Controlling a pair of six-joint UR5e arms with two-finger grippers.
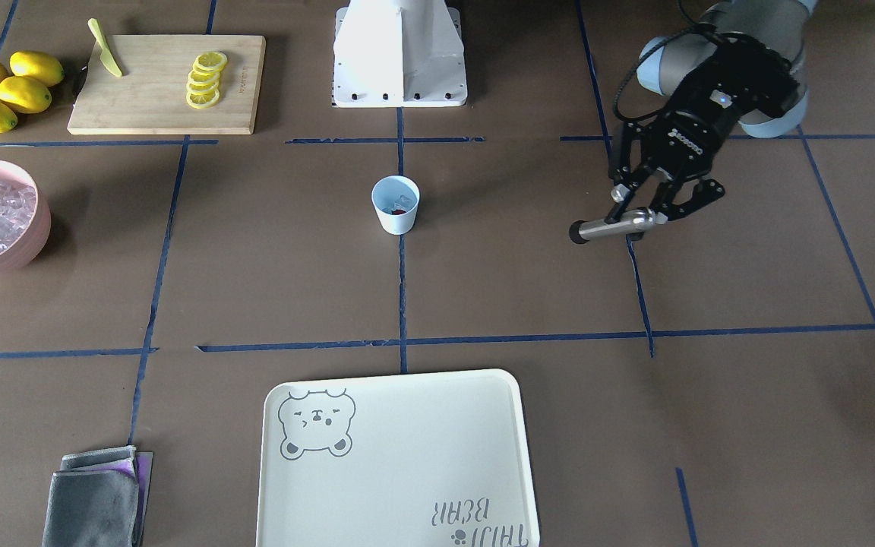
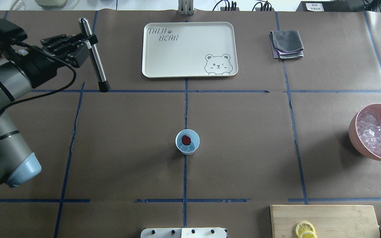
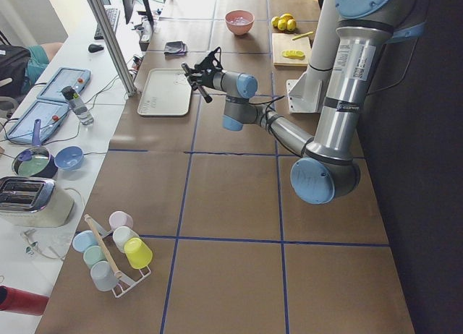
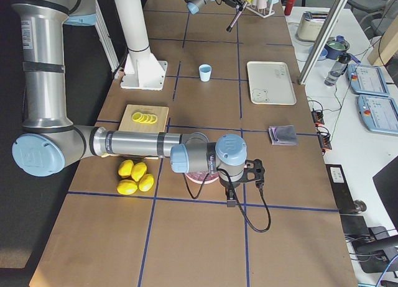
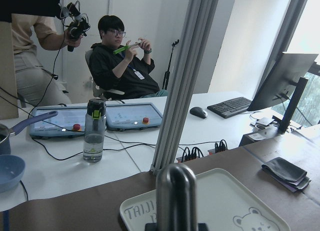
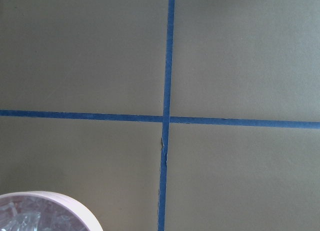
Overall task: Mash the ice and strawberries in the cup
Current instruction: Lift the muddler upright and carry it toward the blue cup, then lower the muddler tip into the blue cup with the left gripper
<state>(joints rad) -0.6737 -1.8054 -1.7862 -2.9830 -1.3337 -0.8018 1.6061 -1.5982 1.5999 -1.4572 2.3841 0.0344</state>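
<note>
here, left end effector [image 1: 641, 219] clamps a muddler [image 1: 606, 226] well apart from the cup [image 1: 394, 221]; right end effector [image 4: 231, 203]: open and empty, near the ice bowl.

Between the left gripper [image 2: 89, 39] and the cup [image 2: 187, 142], only bare table [image 2: 127, 132] is seen; no object is set on that stretch. A metal rod [image 2: 97, 64] is clamped in its fingers and juts out toward the robot, so room is taken there. The flat tray [image 2: 177, 56] is laid near the gripper, on its cup-ward side. Beside the right gripper [image 4: 231, 199], the pink bowl [image 6: 60, 198] is found close by, with lemons [image 4: 134, 175] and cutting board [image 4: 146, 119] beyond it; elsewhere open table is seen.
</note>
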